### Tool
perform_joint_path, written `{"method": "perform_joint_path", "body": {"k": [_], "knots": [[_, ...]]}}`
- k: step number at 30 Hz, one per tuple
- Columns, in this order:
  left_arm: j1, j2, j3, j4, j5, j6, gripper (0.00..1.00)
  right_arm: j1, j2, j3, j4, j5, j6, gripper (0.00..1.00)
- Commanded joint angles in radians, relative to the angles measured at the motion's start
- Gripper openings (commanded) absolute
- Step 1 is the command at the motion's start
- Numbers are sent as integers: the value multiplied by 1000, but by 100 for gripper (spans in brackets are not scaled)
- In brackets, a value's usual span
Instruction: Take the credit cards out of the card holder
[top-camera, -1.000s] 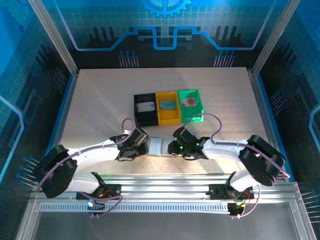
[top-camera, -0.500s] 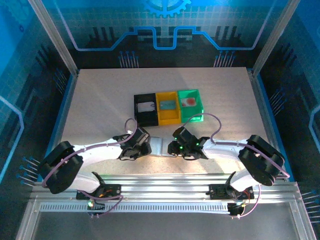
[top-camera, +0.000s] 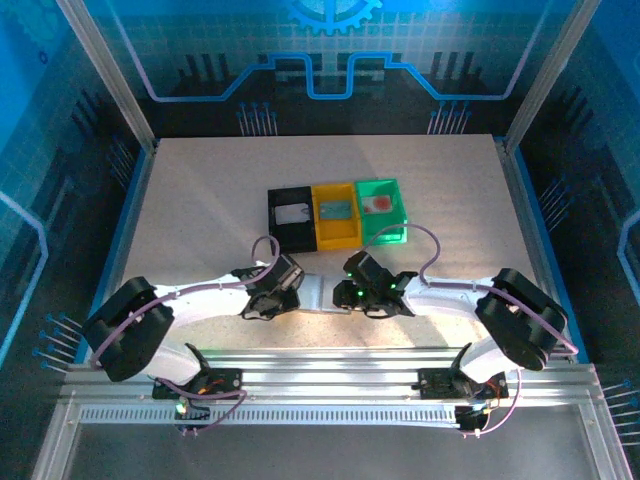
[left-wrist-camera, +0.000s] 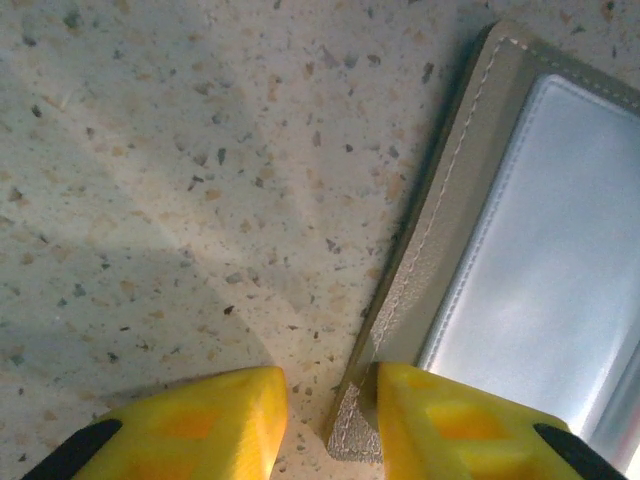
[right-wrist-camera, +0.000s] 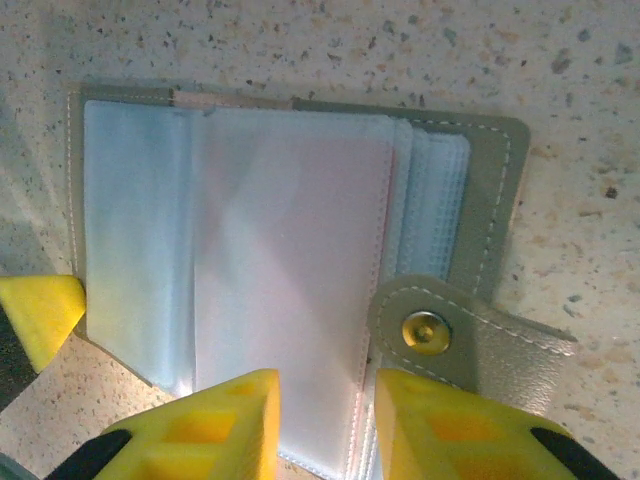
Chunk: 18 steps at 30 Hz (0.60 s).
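Observation:
The grey card holder (top-camera: 318, 292) lies open on the table between my two grippers. Its pale blue-grey pockets (right-wrist-camera: 290, 260) face up, and the tab clasp (right-wrist-camera: 430, 332) with a brass snap hangs off its right side. My left gripper (left-wrist-camera: 330, 400) is open at the holder's stitched corner (left-wrist-camera: 440, 240), one finger on the corner and the other on the table. My right gripper (right-wrist-camera: 327, 410) is open over the pocket flap next to the clasp. Three credit cards lie in bins: a whitish one (top-camera: 291, 215), a bluish one (top-camera: 336, 210) and a pale one with a red mark (top-camera: 378, 204).
A black bin (top-camera: 277, 222), a yellow bin (top-camera: 322, 224) and a green bin (top-camera: 400, 214) stand in a row just behind the holder. A yellow fingertip (right-wrist-camera: 40, 310) of the left gripper touches the holder's left edge in the right wrist view. Speckled table (top-camera: 200, 200) extends all round.
My left gripper has come down at the holder's left corner. My right gripper has crept slightly left over the pockets.

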Motion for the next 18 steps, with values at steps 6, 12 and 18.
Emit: {"method": "perform_joint_path", "body": {"k": [6,12,18], "knots": [[-54,161,-62,185,134,-36,30,22,37,59,-81,25,-12,30],[-70,180,-64,207,137,-48,29,33,56,74,-113,59,7,31],[-73,179,-69,210,139,-49,28,33,-9,39,-116,118,24,34]]}}
